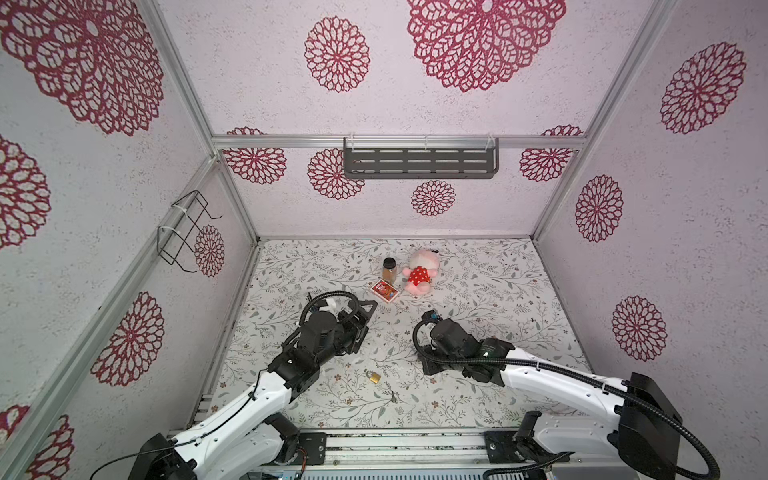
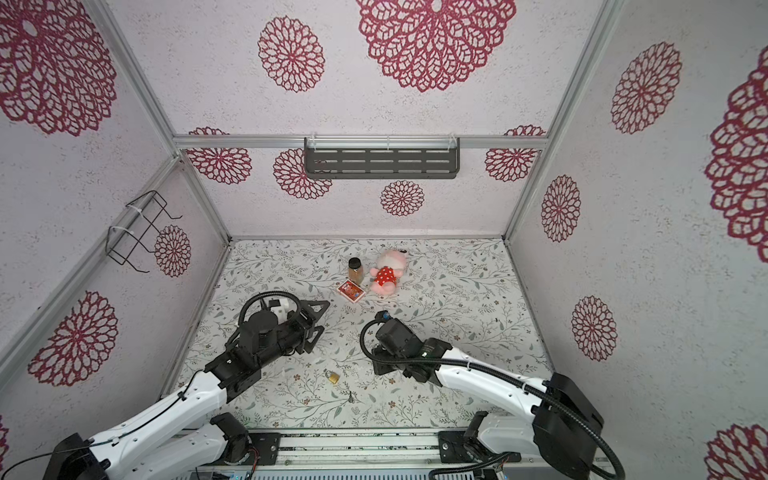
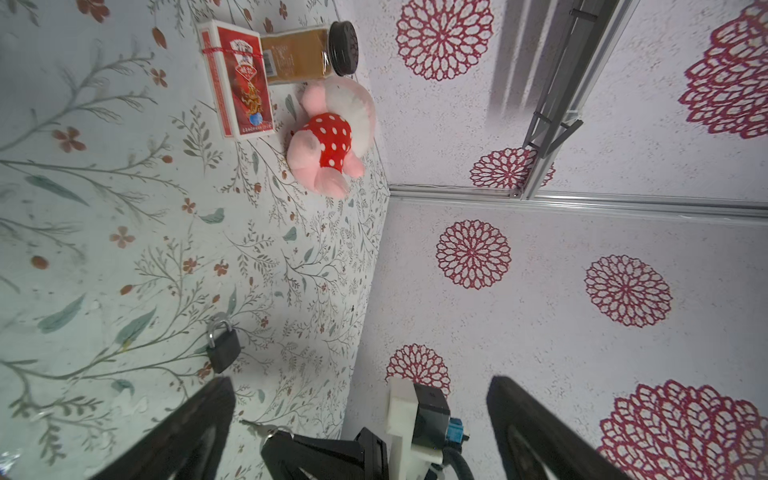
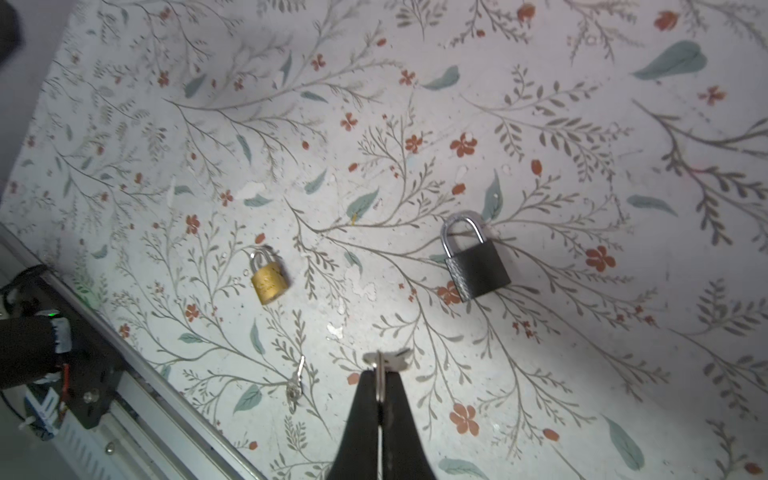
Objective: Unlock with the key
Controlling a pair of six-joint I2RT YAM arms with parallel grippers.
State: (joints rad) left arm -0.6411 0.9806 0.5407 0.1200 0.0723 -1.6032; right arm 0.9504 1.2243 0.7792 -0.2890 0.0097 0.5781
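Right tool (image 4: 379, 374) is pinched together on a key (image 4: 395, 362), near the black padlock (image 4: 478, 266) lying flat on the tabletop (image 4: 582, 374). Left tool (image 3: 361, 382) hangs spread wide and empty, well away from that padlock. Brass padlock (image 4: 268, 276) lies apart from it.

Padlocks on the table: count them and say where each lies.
2. The brass padlock lies nearer the front rail; the black padlock lies apart from it, out of sight in both top views.
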